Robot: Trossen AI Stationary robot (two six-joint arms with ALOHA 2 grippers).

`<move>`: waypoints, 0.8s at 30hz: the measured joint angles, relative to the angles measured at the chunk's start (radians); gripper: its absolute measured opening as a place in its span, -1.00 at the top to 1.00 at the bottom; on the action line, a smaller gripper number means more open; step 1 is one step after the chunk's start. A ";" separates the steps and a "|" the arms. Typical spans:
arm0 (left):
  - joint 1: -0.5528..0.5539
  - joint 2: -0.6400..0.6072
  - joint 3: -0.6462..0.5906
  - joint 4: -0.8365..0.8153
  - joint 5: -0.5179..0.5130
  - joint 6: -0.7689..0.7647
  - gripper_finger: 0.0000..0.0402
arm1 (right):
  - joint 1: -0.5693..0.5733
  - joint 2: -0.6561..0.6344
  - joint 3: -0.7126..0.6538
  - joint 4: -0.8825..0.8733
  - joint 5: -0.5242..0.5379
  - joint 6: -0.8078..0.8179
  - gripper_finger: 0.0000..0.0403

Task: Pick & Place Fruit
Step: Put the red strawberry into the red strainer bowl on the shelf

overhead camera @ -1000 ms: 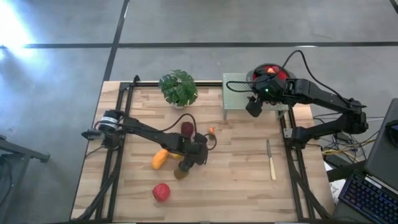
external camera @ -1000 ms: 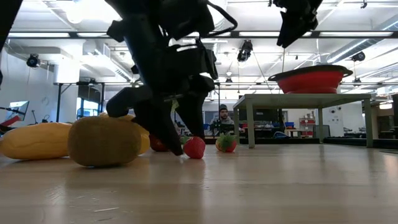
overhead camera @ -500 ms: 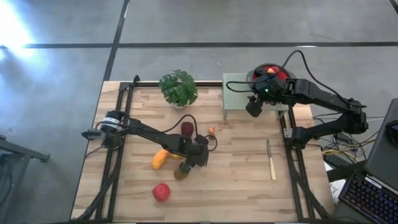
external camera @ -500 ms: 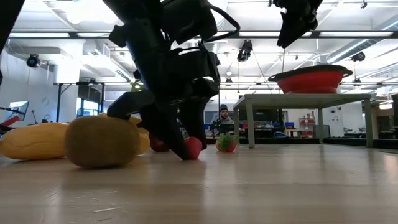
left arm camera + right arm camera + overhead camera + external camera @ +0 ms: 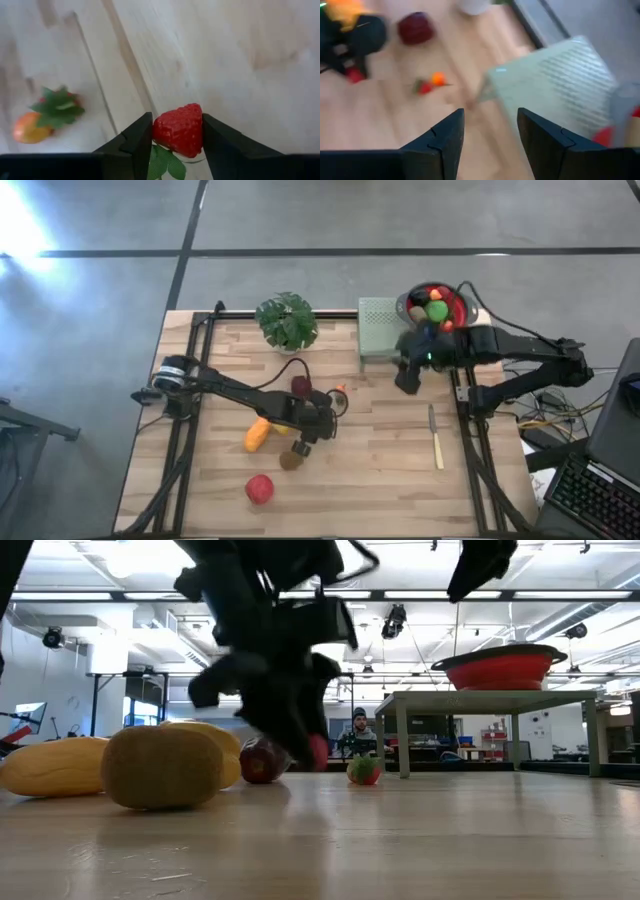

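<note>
Left claw point(image 5: 172, 137) around strawberry point(image 5: 179, 129); fruits in red bowl point(image 5: 457, 302)

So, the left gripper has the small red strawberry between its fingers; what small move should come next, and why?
Probably lift it a little. In the left wrist view the left gripper pinches the small red toy strawberry from both sides, with the wooden table just beyond, so raising clears the brown oval fruit nearby.

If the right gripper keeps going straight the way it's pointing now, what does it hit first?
Probably nothing soon: the right gripper stands open and empty, aimed at bare table beside the pale green stand. The small orange fruit lies farther along, though depth is unclear.
</note>
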 joint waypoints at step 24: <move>-0.206 -0.047 0.002 0.354 -0.661 0.205 0.25 | 0.564 -0.011 -0.546 0.941 0.153 0.281 -0.08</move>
